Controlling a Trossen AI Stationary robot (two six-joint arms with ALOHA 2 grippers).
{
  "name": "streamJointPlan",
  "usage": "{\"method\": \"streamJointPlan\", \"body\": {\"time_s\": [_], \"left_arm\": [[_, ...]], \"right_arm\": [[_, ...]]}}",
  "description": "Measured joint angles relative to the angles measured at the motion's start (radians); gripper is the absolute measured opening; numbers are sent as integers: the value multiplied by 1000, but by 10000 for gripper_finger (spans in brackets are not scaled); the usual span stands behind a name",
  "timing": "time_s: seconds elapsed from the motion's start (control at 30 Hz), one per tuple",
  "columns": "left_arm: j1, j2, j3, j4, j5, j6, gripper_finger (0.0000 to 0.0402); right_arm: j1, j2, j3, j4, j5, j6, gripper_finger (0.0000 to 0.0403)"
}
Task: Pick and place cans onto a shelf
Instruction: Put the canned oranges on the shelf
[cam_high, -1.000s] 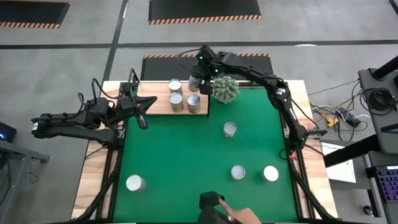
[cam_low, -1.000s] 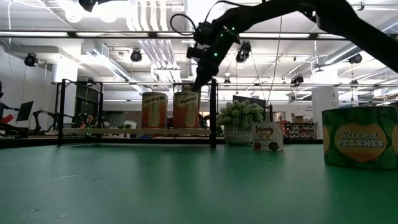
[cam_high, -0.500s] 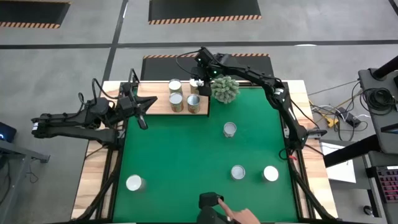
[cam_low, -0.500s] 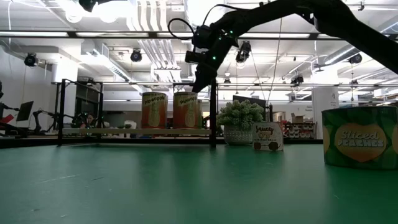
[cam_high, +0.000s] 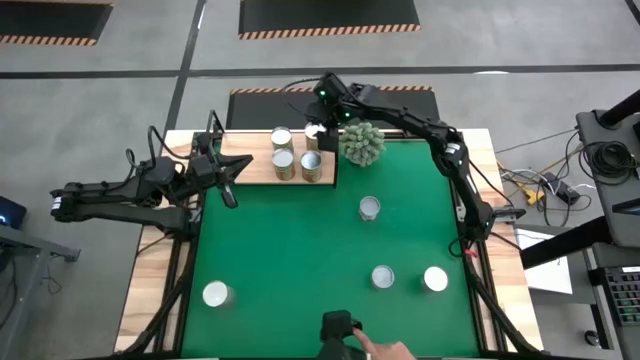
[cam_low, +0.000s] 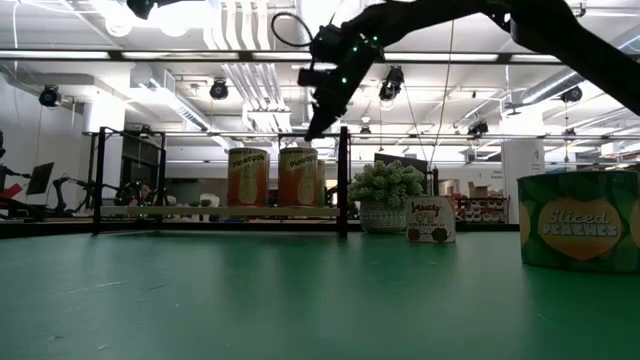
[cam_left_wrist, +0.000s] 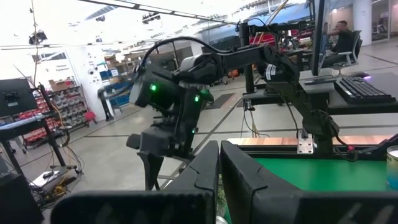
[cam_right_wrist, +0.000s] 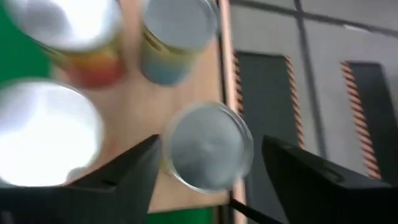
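Several cans stand upright on the shelf (cam_high: 255, 163) at the table's far left: (cam_high: 282, 138), (cam_high: 283, 161), (cam_high: 311, 164) and one at the far right corner (cam_high: 313, 134). My right gripper (cam_high: 318, 122) hovers open just above that corner can (cam_right_wrist: 208, 146). One finger (cam_right_wrist: 134, 171) stands on each side of its silver top, and neither touches it. More cans stand on the green mat (cam_high: 370, 208), (cam_high: 383, 277), (cam_high: 435, 279), (cam_high: 216, 294). My left gripper (cam_high: 228, 172) waits shut at the shelf's left end.
A spiky grey-green plant ball (cam_high: 362, 143) sits just right of the shelf, close under my right arm. Black posts frame the shelf (cam_low: 343, 180). A person's hand (cam_high: 375, 347) with a dark object is at the near edge. The middle of the mat is free.
My right gripper has risen slightly off the corner can's top. The can stays standing on the shelf.
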Motion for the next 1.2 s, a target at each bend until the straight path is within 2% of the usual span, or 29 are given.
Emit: {"method": "streamJointPlan", "body": {"time_s": [0.07, 0.33, 0.57, 0.93, 1.2], "left_arm": [[0, 0, 0, 0, 0, 0, 0], [0, 0, 0, 0, 0, 0, 0], [0, 0, 0, -1, 0, 4, 0], [0, 0, 0, -2, 0, 6, 0], [0, 0, 0, -1, 0, 7, 0]], "right_arm": [[0, 8, -1, -1, 50, -7, 224], [1, 47, -3, 16, 45, -2, 94], [2, 65, -4, 25, 41, -1, 21], [41, 66, -8, 23, -9, 3, 9], [60, 66, -8, 69, 124, -21, 9]]}}
